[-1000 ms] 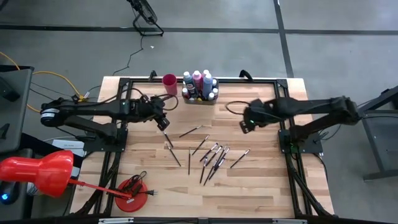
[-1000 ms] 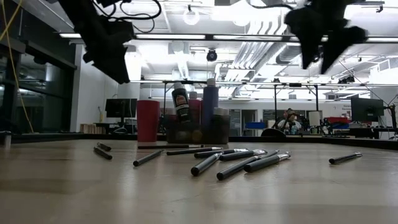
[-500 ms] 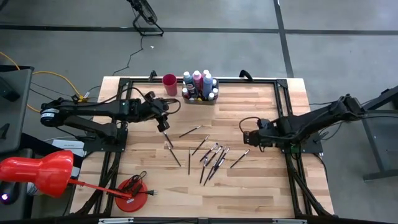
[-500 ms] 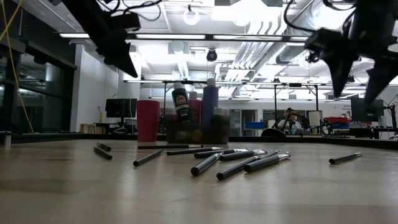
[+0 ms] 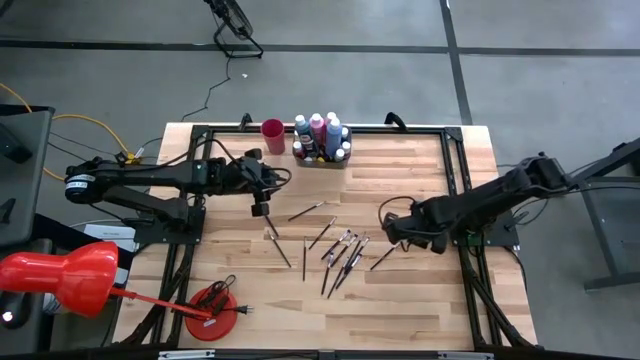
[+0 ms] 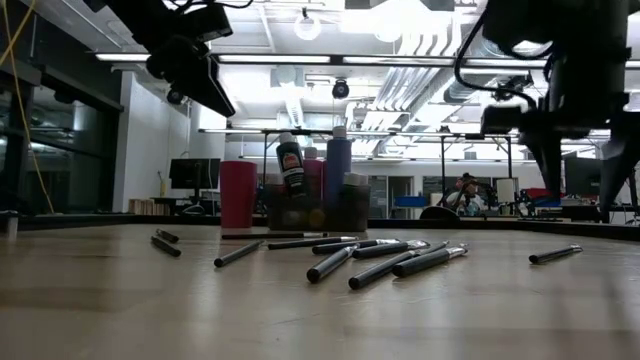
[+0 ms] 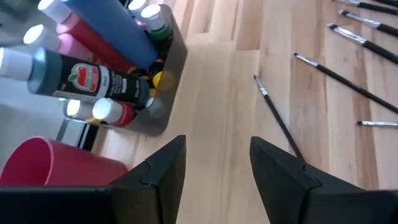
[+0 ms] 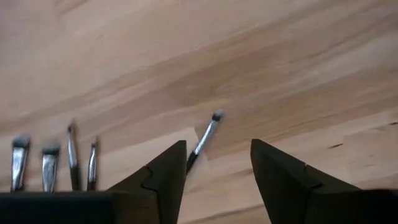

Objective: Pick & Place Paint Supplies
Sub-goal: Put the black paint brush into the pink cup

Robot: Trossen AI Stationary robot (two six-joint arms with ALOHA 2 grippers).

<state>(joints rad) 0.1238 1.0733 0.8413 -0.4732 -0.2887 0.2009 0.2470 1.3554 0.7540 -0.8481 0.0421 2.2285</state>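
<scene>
The right gripper [image 8: 214, 180], jaws apart and empty, hangs over the outermost paintbrush [image 8: 203, 140] lying on the worktop [image 8: 261, 56], its handle running between the jaws, bristle tip pointing ahead; the left gripper [image 7: 214, 177] waits far off.

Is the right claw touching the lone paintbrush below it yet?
Apart. The low view shows the right claw open above the table, clear air between its fingertips and the lone paintbrush lying flat.
</scene>
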